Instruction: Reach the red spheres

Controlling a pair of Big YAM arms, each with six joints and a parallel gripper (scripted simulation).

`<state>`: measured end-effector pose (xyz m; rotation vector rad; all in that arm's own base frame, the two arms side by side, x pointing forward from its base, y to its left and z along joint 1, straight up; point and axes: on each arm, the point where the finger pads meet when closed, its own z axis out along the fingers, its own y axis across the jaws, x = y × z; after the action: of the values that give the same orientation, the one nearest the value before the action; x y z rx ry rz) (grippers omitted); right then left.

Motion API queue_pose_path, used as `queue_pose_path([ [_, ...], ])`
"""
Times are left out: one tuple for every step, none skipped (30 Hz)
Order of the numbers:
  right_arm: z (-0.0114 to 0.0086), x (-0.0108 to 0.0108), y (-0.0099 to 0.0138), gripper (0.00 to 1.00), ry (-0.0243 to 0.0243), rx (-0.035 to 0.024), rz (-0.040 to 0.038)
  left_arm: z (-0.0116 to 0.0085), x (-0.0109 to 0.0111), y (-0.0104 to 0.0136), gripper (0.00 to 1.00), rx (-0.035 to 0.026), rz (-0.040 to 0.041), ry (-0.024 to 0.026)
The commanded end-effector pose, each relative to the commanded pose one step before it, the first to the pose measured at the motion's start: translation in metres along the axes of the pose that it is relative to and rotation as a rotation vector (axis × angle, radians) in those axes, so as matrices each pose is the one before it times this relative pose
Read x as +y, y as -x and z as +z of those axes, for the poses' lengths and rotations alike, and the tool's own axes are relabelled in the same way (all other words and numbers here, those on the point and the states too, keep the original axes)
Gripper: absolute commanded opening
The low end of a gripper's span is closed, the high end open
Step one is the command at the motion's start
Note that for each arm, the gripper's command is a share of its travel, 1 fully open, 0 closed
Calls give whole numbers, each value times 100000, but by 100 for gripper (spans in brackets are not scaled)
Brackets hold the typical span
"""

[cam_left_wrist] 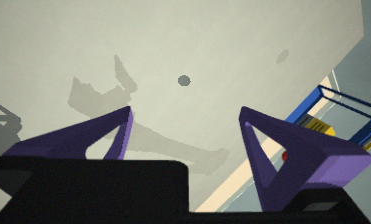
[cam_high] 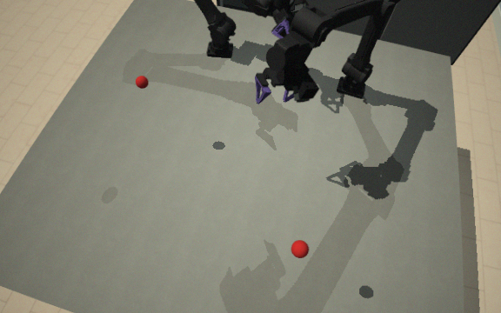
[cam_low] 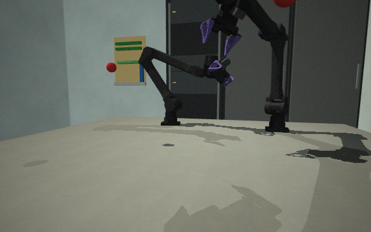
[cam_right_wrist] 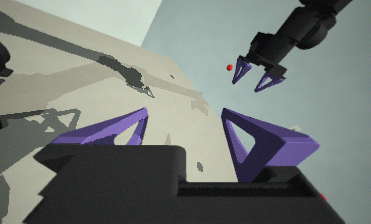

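Two red spheres float over the grey table. One sphere (cam_high: 142, 82) is at the far left, also seen in the exterior view (cam_low: 111, 67). The other sphere (cam_high: 299, 249) is near the front and is cut off by the top edge of the exterior view (cam_low: 283, 2). My left gripper (cam_high: 272, 92) (cam_low: 216, 35) (cam_left_wrist: 185, 112) is open and empty, high in the air near the arm bases. My right gripper (cam_high: 282, 29) (cam_low: 221, 72) (cam_right_wrist: 184, 111) is open and empty, just below it. Both are far from the spheres. A sphere (cam_left_wrist: 285, 156) shows through the left finger frame; another small one (cam_right_wrist: 229, 66) appears beside the left gripper (cam_right_wrist: 258, 75).
The two arm bases (cam_low: 171, 122) (cam_low: 276, 128) stand at the table's back edge. A dark cabinet (cam_low: 224, 58) is behind them and a tan poster (cam_low: 129, 60) hangs on the wall. Arm shadows lie across the table.
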<state>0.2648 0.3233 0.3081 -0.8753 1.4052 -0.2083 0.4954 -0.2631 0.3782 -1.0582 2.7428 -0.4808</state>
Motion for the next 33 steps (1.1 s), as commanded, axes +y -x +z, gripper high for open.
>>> queue_pose_path([
  [21, -249, 379, 100, -406, -561, 632, -583, -161, 0, 100, -444, 126, -1175],
  [0, 0, 0, 100, 0, 0, 0, 0, 0, 0, 100, 0, 0, 0],
  [0, 0, 0, 100, 0, 0, 0, 0, 0, 0, 100, 0, 0, 0],
  [0, 0, 0, 100, 0, 0, 0, 0, 0, 0, 100, 0, 0, 0],
  [0, 0, 0, 100, 0, 0, 0, 0, 0, 0, 100, 0, 0, 0],
  [0, 0, 0, 100, 0, 0, 0, 0, 0, 0, 100, 0, 0, 0],
  [0, 0, 0, 100, 0, 0, 0, 0, 0, 0, 100, 0, 0, 0],
  [0, 0, 0, 100, 0, 0, 0, 0, 0, 0, 100, 0, 0, 0],
  [0, 0, 0, 100, 0, 0, 0, 0, 0, 0, 100, 0, 0, 0],
  [0, 0, 0, 100, 0, 0, 0, 0, 0, 0, 100, 0, 0, 0],
  [0, 0, 0, 100, 0, 0, 0, 0, 0, 0, 100, 0, 0, 0],
  [0, 0, 0, 100, 0, 0, 0, 0, 0, 0, 100, 0, 0, 0],
  [0, 0, 0, 100, 0, 0, 0, 0, 0, 0, 100, 0, 0, 0],
  [0, 0, 0, 100, 0, 0, 0, 0, 0, 0, 100, 0, 0, 0],
  [0, 0, 0, 100, 0, 0, 0, 0, 0, 0, 100, 0, 0, 0],
  [0, 0, 0, 100, 0, 0, 0, 0, 0, 0, 100, 0, 0, 0],
  [0, 0, 0, 100, 0, 0, 0, 0, 0, 0, 100, 0, 0, 0],
  [2, -1, -1, 100, -1, 4, 1, 1, -1, 2, 100, -3, 4, -4],
  [11, -9, -5, 100, -9, 24, 11, 7, -9, 11, 100, -20, 29, -31],
  [29, -23, -14, 100, -25, 63, 28, 18, -25, 30, 100, -52, 76, -82],
  [54, -44, -26, 100, -47, 118, 53, 34, -46, 56, 100, -98, 143, -154],
  [85, -71, -42, 100, -74, 188, 85, 54, -74, 90, 100, -157, 227, -245],
  [123, -102, -61, 100, -107, 271, 123, 78, -105, 130, 100, -227, 327, -352],
  [165, -138, -82, 100, -144, 366, 167, 105, -140, 176, 100, -309, 440, -471],
  [211, -179, -106, 100, -185, 470, 217, 136, -177, 226, 100, -401, 565, -602],
  [261, -223, -132, 100, -228, 582, 273, 168, -215, 281, 100, -503, 698, -739],
  [313, -271, -159, 100, -275, 702, 335, 204, -253, 340, 100, -615, 839, -881],
  [366, -323, -189, 100, -323, 827, 402, 241, -289, 403, 100, -737, 986, -1025],
  [420, -378, -220, 100, -373, 957, 475, 280, -322, 468, 100, -869, 1137, -1168],
  [474, -436, -252, 100, -424, 1089, 555, 320, -350, 536, 100, -1011, 1290, -1306],
  [527, -497, -284, 100, -476, 1224, 641, 361, -373, 605, 100, -1162, 1443, -1438],
  [578, -561, -318, 100, -528, 1360, 734, 404, -388, 675, 100, -1323, 1597, -1560],
  [0, 0, 0, 100, 0, 0, 0, 0, 0, 0, 100, 0, 0, 0],
])
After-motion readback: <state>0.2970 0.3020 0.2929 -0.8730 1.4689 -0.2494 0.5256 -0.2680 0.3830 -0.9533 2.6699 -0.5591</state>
